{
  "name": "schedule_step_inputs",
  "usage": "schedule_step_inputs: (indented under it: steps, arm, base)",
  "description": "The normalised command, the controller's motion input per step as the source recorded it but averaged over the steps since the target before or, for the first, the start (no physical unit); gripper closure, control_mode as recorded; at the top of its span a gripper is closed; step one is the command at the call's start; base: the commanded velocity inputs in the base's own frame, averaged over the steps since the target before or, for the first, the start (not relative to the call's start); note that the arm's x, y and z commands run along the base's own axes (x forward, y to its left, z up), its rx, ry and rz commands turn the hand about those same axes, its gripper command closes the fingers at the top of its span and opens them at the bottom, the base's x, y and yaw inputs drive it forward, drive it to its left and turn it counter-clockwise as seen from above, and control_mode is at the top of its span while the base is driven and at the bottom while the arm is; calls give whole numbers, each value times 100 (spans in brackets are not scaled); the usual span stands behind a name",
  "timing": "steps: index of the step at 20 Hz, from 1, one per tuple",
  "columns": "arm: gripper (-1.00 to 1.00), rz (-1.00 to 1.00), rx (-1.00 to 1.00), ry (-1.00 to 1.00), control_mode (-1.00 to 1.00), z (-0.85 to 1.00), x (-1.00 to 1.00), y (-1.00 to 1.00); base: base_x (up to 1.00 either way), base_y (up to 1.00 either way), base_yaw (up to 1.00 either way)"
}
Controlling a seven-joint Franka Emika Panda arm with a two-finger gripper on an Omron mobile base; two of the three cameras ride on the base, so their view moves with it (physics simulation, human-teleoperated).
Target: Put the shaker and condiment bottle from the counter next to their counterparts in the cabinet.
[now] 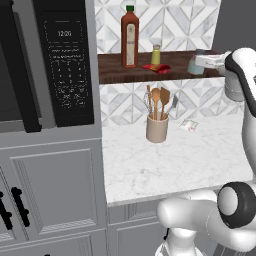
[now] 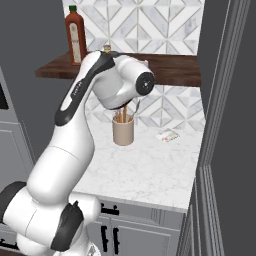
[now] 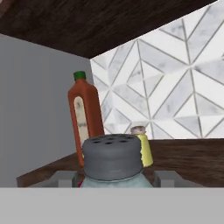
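1. The gripper (image 3: 113,181) is clamped on the small teal translucent shaker with a grey perforated cap (image 3: 112,159), held above the right part of the dark brown wooden shelf board (image 1: 175,70).
2. Beyond, the small yellow-green shaker (image 3: 143,148) and tall red-orange bottle with green cap (image 3: 85,122) stand together; the flat bright-red packet (image 1: 157,68) already lies beside them.
3. Step in hand: placing the shaker. Next, I judge, carry it toward the yellow-green one, lower it, release.

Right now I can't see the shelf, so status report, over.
Gripper shut on the shaker, over the cabinet's right end. Condiment bottle already shelved beside the yellow-green shaker. Nothing in the way.
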Motion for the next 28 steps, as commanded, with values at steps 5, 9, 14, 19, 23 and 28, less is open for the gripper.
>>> schedule_step_inputs:
  steps: [5,9,14,19,23,28]
  arm:
    - [100,3,-6,0,-100,0,9,0]
    - [100,0,-7,1,-100,16,14,0]
    - [100,3,0,-1,-100,9,13,3]
    - [100,2,0,0,-100,-2,9,2]
    - [100,0,4,0,-100,-18,45,5]
    - [100,0,2,0,-100,-16,42,2]
  base:
    - [0,0,0]
    - [0,0,0]
    - [0,0,0]
    - [0,0,0]
    - [0,0,0]
    - [0,0,0]
